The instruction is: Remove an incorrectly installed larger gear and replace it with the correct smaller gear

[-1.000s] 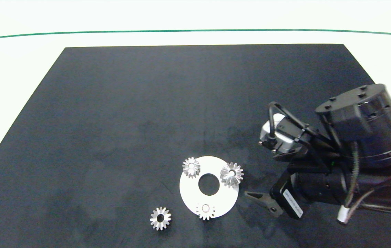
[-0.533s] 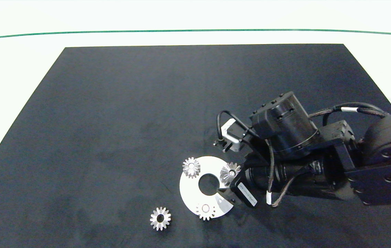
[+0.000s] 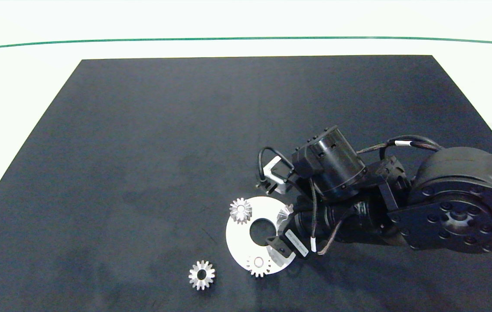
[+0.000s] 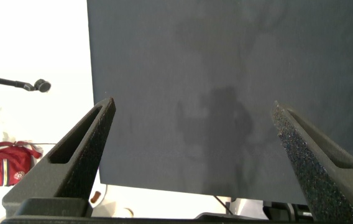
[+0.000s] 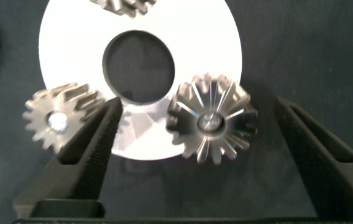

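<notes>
The right hand [image 5: 196,134] hangs over the white disc [image 3: 239,234] near the front edge of the bench [image 3: 141,130], fingers spread wide with nothing gripped; in the right wrist view the larger gear [image 5: 212,118] sits between the two fingers, nearer one than the other, on the disc's rim; the step in hand, as I judge it, is closing on this gear to lift it off; to do that well the hand should centre itself so both pads meet the toothed flank at once, go low enough to catch the body and not only the tooth tips, and pull straight up, since the gear seems to sit on a pin showing at its centre; a skewed pull could drag the disc or nudge the neighbouring gear [image 5: 55,118] just outside one finger. The larger gear is bright metal, conical, with long pointed teeth fanning like a star; hard and slick, so it may slip. The smaller gear [image 3: 201,274] lies loose on the dark matte mat, off the disc toward the front edge. The left hand [image 4: 195,162] hovers elsewhere over the mat, wide apart and empty.
</notes>
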Controlling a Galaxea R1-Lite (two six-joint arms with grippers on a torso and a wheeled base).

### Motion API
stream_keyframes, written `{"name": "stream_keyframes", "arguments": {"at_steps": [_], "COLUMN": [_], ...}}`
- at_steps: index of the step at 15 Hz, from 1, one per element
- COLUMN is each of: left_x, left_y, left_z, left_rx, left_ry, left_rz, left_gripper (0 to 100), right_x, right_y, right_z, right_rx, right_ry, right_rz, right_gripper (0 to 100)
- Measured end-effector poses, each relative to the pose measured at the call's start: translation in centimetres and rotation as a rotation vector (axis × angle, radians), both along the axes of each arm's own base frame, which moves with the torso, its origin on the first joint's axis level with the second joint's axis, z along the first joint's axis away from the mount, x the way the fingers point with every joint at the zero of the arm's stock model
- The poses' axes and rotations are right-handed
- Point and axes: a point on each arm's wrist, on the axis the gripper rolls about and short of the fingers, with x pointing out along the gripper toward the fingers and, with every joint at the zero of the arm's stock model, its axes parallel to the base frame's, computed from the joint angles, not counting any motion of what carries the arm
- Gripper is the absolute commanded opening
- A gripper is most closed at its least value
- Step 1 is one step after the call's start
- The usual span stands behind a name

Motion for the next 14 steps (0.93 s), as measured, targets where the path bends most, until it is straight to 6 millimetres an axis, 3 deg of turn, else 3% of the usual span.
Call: {"name": "stream_keyframes", "arguments": {"at_steps": [14], "left_x": [0.0], "left_y": [0.0], "left_z": [0.05], "left_rx": [0.0], "left_ry": [-0.007], "left_rz": [0.0], "left_gripper": [100], "right_x": [0.48], "right_y": [0.02], "right_z": [-0.58], "right_rx": [-0.025], "right_ry": [0.02], "right_rz": [-0.008], "right_gripper": [65]}}
